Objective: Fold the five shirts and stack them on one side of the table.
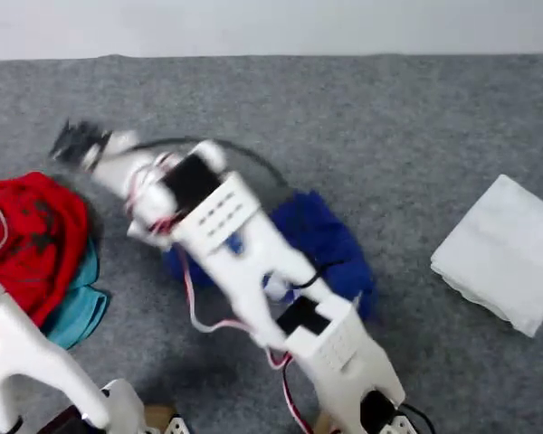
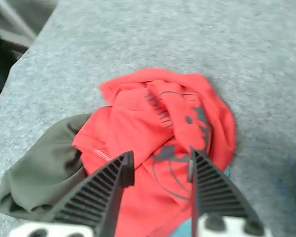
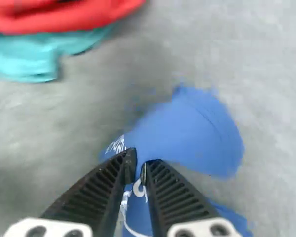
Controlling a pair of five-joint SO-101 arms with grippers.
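A crumpled red shirt (image 1: 36,231) lies at the table's left on a teal shirt (image 1: 77,312). My left gripper (image 2: 159,168) hangs open just above the red shirt (image 2: 158,113), with an olive shirt (image 2: 44,168) bunched against it. A blue shirt (image 1: 330,240) lies crumpled mid-table under my right arm. My right gripper (image 1: 75,142) is raised over the left half of the table. In the right wrist view the right gripper (image 3: 138,168) is shut, with the blue shirt (image 3: 197,133) pinched between its fingers. A folded white shirt (image 1: 507,253) rests at the right.
The table is covered in grey felt (image 1: 389,117), bare across the back and between the blue and white shirts. My left arm (image 1: 18,353) rises at the front left corner. The red shirt (image 3: 64,12) and teal shirt (image 3: 34,54) lie beyond the right gripper.
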